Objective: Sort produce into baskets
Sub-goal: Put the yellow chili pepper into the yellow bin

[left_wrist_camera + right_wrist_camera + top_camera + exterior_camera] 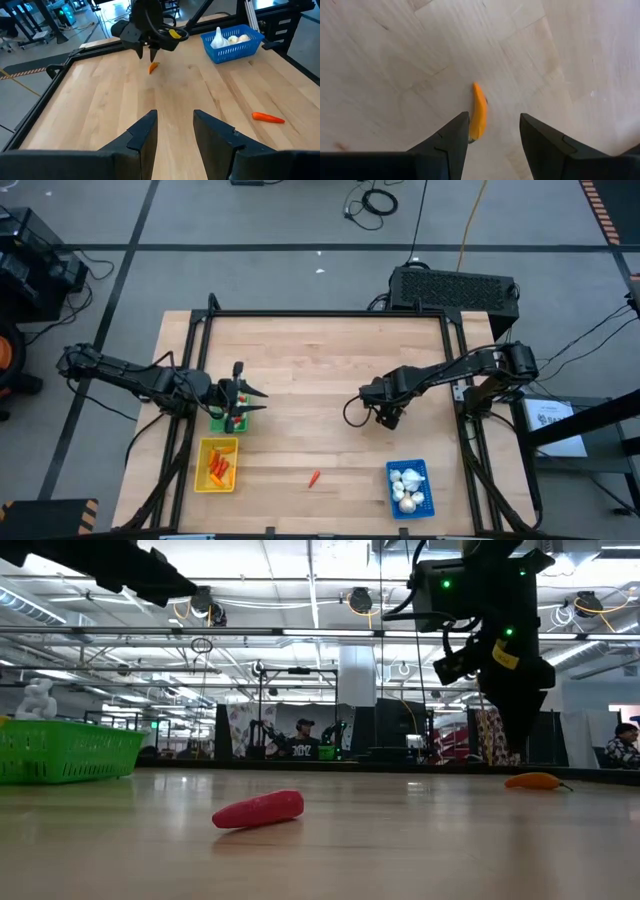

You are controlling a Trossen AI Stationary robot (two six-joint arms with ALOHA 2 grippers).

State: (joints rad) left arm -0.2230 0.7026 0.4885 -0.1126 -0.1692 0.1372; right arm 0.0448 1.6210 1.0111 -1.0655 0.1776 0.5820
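My right gripper [492,135] hangs open over the table's middle right, fingers pointing down. A small orange produce piece [479,114] lies on the wood below it, close to one finger. From the left wrist view the right gripper [147,50] is a little above the orange piece [153,67]. A red piece [314,477] lies alone near the front edge. My left gripper [175,135] waits open and empty above the green basket [228,423]. The yellow basket [217,464] holds orange pieces. White bulbs fill the blue basket [408,487].
Bare wood stretches between the two arms and toward the far edge. A black frame [330,313] runs around the tabletop. A dark box [455,288] sits beyond the far right corner. People stand in the room behind the table [305,740].
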